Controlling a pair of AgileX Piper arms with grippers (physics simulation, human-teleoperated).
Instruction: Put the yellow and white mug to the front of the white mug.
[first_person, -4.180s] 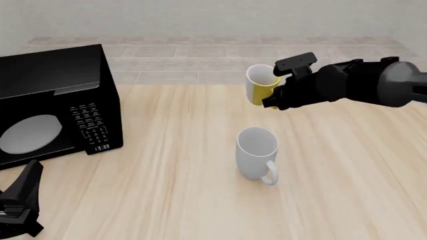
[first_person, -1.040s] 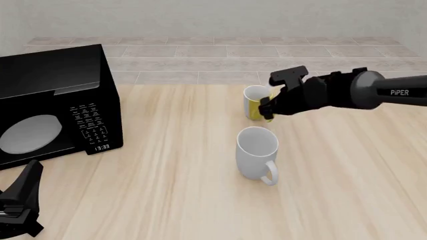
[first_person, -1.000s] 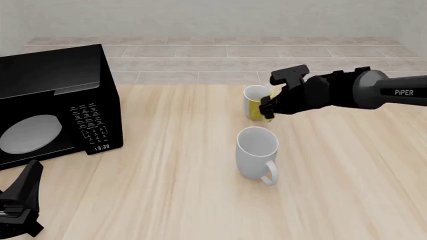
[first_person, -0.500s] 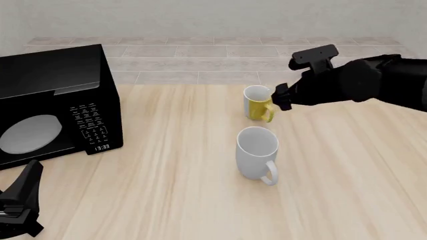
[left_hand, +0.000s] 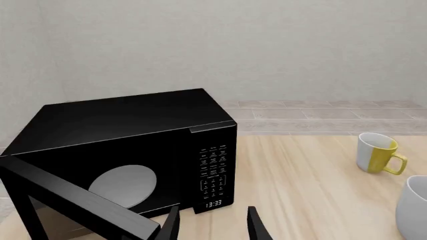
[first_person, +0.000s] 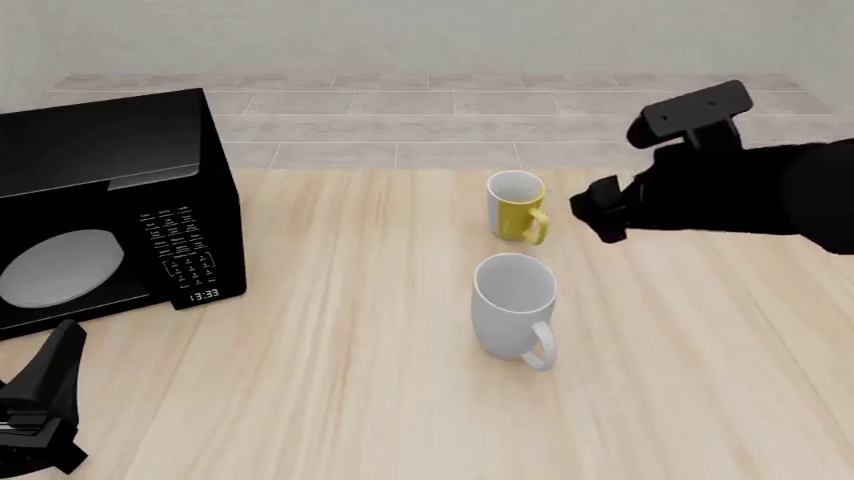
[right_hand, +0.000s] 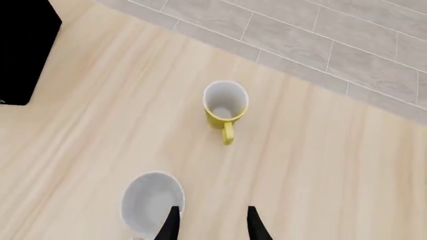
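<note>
Toward the far edge of the table (first_person: 334, 400), right of its middle, the yellow and white mug (first_person: 515, 205) stands upright on the wood, handle turned toward the near side; the white mug (first_person: 514, 305) stands upright just nearer, close but apart, handle toward the near edge; judged from the arms' side, yellow sits beyond white, roughly in line with it; whether that counts as "front" depends on the reading, looks placed to me.

Right gripper (right_hand: 210, 222) hovers above the table right of both mugs, fingers parted with a clear gap, holding nothing; wrist view looks straight down on both mugs, neither touched; in the front view its bulk hides the fingertips.

Step in hand reads as retreat after release; doing it well means lifting straight up and off to the right, staying clear of the yellow handle and the white rim so neither mug gets nudged; both look light and tippable.

Left gripper (left_hand: 212, 227) parked low at the near left corner, fingers apart, nothing between them; idle.

Black microwave (first_person: 107, 210) sits on the left side near the far edge, door (left_hand: 80, 200) swung open per left wrist view; well apart from mugs, no obstruction; rest of path looks free.
</note>
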